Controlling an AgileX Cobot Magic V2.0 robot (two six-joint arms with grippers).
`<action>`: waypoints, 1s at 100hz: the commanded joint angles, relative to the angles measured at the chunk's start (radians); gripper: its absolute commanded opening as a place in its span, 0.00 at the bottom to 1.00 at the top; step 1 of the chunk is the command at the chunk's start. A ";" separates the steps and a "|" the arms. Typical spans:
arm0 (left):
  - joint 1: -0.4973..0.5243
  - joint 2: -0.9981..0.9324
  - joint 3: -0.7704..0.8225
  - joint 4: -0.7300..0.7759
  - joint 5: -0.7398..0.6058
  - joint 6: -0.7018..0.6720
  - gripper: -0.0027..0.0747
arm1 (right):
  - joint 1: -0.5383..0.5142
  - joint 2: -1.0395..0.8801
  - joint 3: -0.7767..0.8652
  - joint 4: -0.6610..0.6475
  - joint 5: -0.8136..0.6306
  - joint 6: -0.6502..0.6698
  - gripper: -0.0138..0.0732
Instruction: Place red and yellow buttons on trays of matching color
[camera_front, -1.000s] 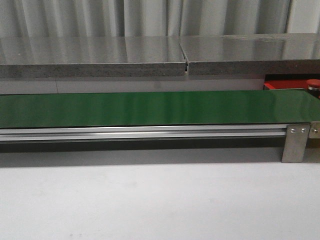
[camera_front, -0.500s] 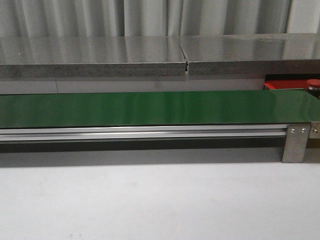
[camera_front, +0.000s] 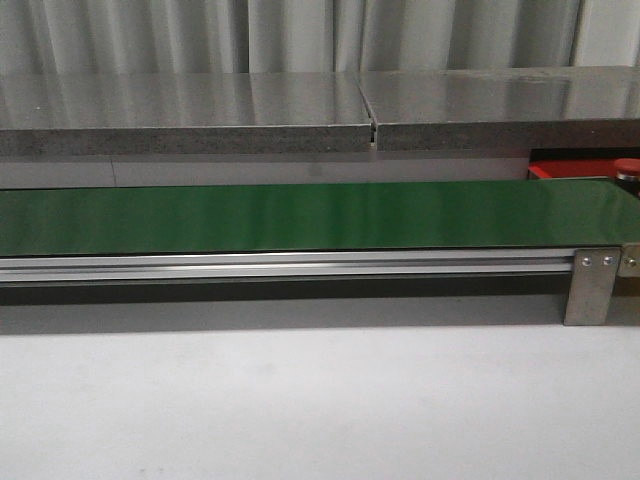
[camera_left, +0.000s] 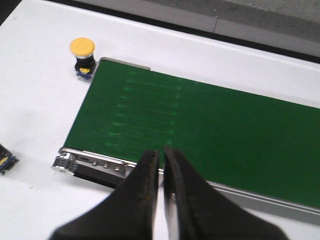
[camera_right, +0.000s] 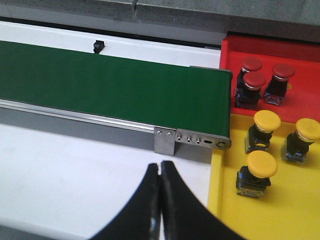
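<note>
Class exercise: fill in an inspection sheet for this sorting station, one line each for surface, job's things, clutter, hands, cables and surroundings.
Surface: white table carrying a long green belt; nothing lies on the belt.
Job's things: three red buttons on the red tray; three yellow buttons on the yellow tray; one more yellow button stands on the table at the belt's other end.
Clutter: a small dark item, cut off at the frame edge, unidentified.
Hands: left hand and right hand both shut, holding nothing.
Cables: nothing seen.
Surroundings: grey stone ledge and curtain behind.
</note>
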 joint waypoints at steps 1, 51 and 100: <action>0.036 0.041 -0.054 -0.001 -0.049 -0.011 0.30 | 0.000 0.006 -0.025 -0.002 -0.069 -0.011 0.02; 0.318 0.279 -0.160 0.012 0.112 -0.120 0.71 | 0.000 0.006 -0.025 -0.002 -0.069 -0.011 0.02; 0.444 0.627 -0.359 0.016 0.257 -0.136 0.65 | 0.000 0.006 -0.025 -0.002 -0.069 -0.011 0.02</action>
